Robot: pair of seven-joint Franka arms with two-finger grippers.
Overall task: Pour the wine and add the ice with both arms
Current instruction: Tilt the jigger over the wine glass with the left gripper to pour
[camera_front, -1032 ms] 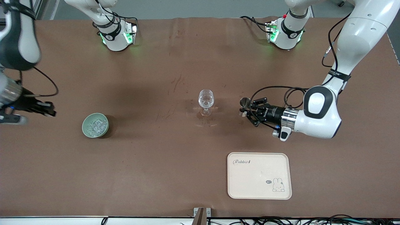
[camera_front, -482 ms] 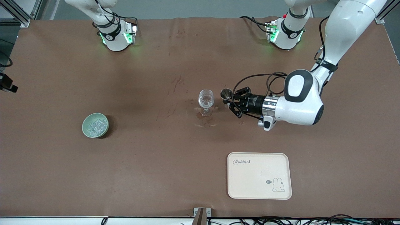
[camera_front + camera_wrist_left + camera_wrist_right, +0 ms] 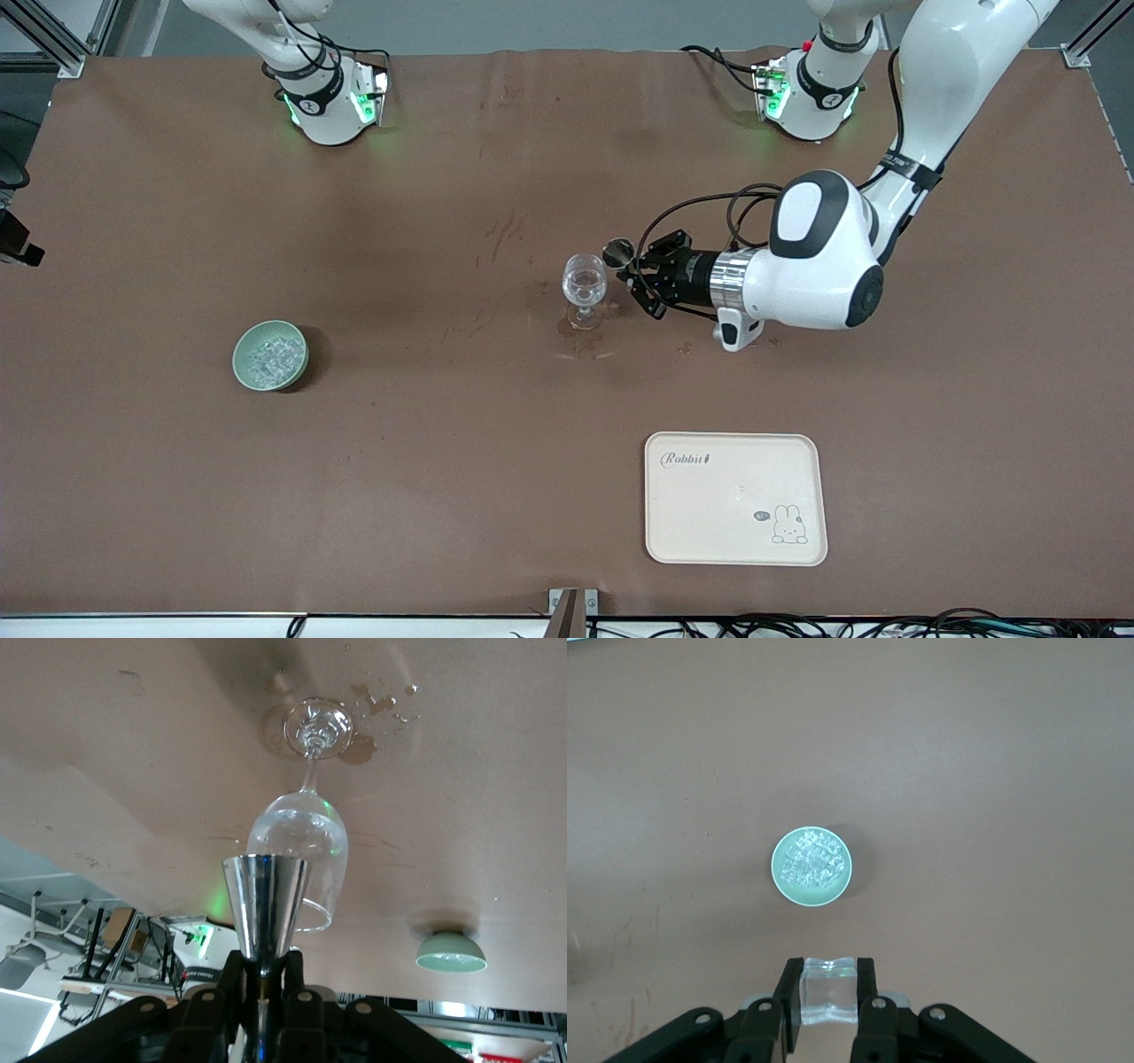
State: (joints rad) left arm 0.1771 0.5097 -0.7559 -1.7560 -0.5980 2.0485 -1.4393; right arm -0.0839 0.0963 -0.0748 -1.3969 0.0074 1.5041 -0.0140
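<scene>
A clear stemmed wine glass (image 3: pixel 585 288) stands mid-table; it also shows in the left wrist view (image 3: pixel 306 837). My left gripper (image 3: pixel 634 266) is shut on the stem of a steel cone-shaped jigger (image 3: pixel 617 252), held right beside the glass's bowl, toward the left arm's end. In the left wrist view the jigger (image 3: pixel 266 899) sits between my left gripper's (image 3: pixel 264 973) fingers. My right gripper (image 3: pixel 829 988) is shut on a clear ice cube (image 3: pixel 829 999), high over the table beside the pale green bowl (image 3: pixel 777 870). More ice (image 3: pixel 268 357) fills the bowl (image 3: pixel 241 346).
A cream tray (image 3: pixel 735 496) with a rabbit print lies near the front camera, toward the left arm's end. Wet stains (image 3: pixel 580 341) mark the cloth around the glass's foot. The two arm bases (image 3: pixel 332 97) (image 3: pixel 811 93) stand at the table's back edge.
My left gripper has carried the jigger across the table up to the wine glass. My right arm has moved out of the front view past the table's end.
</scene>
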